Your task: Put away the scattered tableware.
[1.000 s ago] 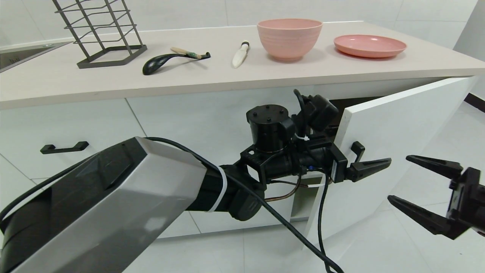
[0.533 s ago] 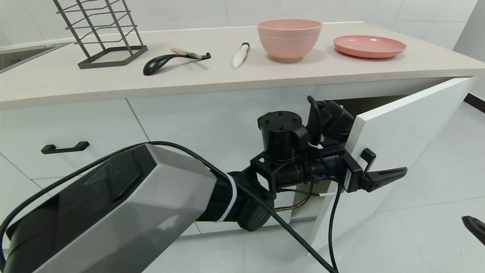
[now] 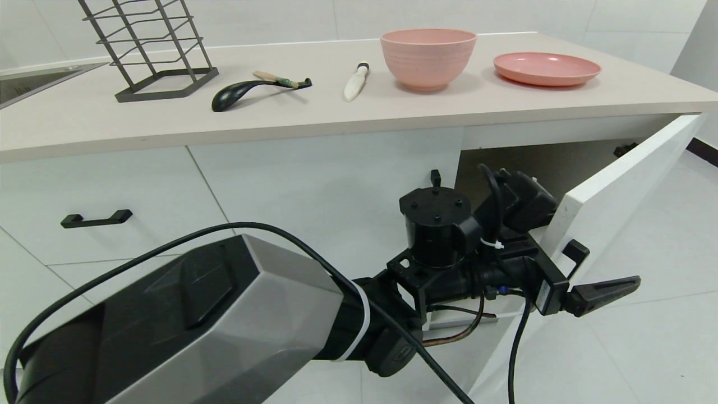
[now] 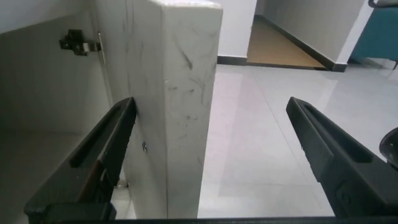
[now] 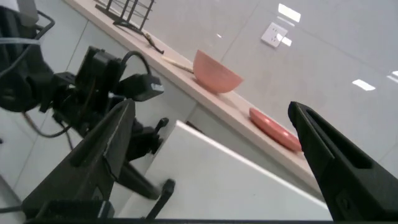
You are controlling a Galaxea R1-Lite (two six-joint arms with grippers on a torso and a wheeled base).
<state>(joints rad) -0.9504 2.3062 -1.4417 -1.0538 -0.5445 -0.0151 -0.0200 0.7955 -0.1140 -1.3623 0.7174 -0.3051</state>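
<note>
On the counter [image 3: 84, 120] lie a black spoon [image 3: 235, 92], a wooden-handled utensil [image 3: 275, 78] resting across it, a white utensil [image 3: 355, 81], a pink bowl [image 3: 428, 56] and a pink plate [image 3: 547, 67]. Below the plate, the white cabinet door [image 3: 634, 185] stands swung out. My left gripper [image 3: 611, 275] is open and straddles the door's free edge [image 4: 186, 74], one finger inside and one outside. My right gripper [image 5: 211, 107] is open and holds nothing; beyond it are the door [image 5: 230, 180], the bowl [image 5: 216, 71] and the plate [image 5: 273, 129].
A dark wire rack [image 3: 151, 50] stands at the counter's back left, beside a sink [image 3: 33, 81]. A drawer with a black handle [image 3: 95, 217] sits under the counter on the left. Open tiled floor [image 3: 662, 348] lies to the right of the door.
My left gripper has moved right and down along with the door's edge, and the door now stands wider open. My right gripper has left the head view at the lower right.
</note>
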